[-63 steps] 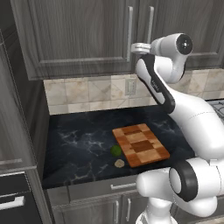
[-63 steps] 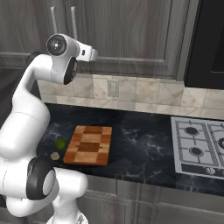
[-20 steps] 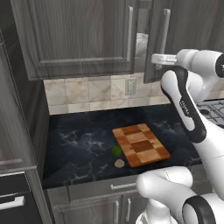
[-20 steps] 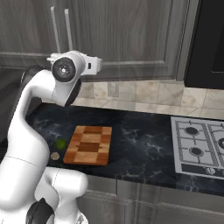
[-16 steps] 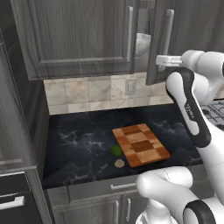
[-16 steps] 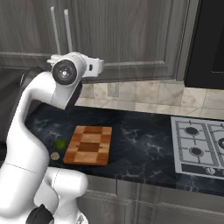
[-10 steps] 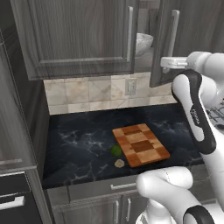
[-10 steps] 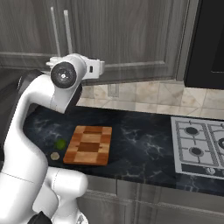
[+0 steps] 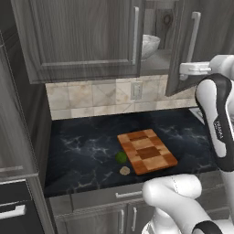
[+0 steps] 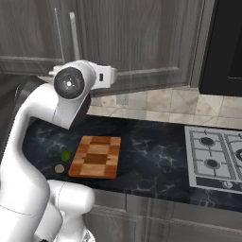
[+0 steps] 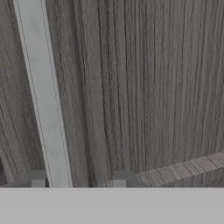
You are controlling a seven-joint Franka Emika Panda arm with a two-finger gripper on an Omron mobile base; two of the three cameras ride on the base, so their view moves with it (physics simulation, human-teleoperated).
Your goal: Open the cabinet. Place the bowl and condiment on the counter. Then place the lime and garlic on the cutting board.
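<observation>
With its right door swung partly open, the dark grey wood-grain cabinet (image 9: 87, 36) sat at frame top; pincer (image 9: 185, 69) at the silver bar handle (image 11: 43, 96), grip state unclear; white bowl (image 9: 148, 45) inside.

Bowl (image 9: 150, 45) inside cabinet (image 9: 82, 41) above counter (image 9: 87, 155); lime (image 9: 121, 157) and garlic (image 9: 124, 171) just left of cutting board (image 9: 147, 151)

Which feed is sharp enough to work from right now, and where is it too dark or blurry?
Left base view: sharp on the cutting board and lime; the cabinet interior is shadowed, bowl dim. Right base view: evenly lit, no glare on the counter. Hand view: soft, close-up blur of door grain and handle.
</observation>
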